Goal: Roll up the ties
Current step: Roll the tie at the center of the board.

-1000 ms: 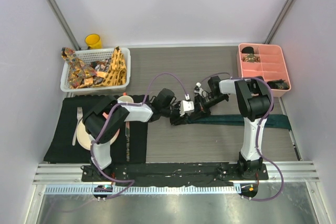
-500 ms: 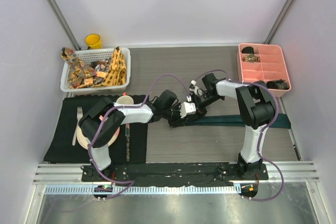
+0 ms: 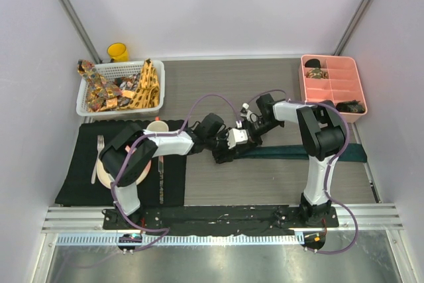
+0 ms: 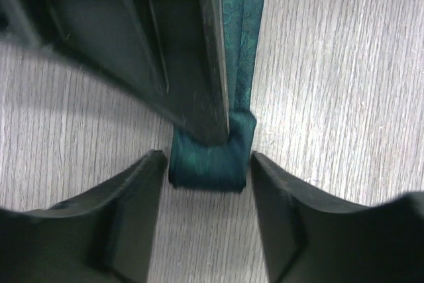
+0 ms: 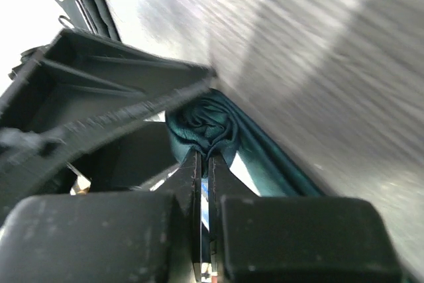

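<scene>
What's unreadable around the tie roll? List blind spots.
Top external: rolled end of teal tie hidden under left gripper and right gripper.
Left wrist: top of roll covered by a right finger; left fingers' contact unclear.
Right wrist: table blurred; roll's turn count unclear.
Top external: pink tray contents too small.

A robot test lab: a left arm (image 3: 165,142) and a right arm (image 3: 322,130) bolted to a metal rail (image 3: 79,220) at the table's (image 3: 265,183) near edge, plain white walls (image 3: 218,11) closing in the table's other 3 sides.
</scene>
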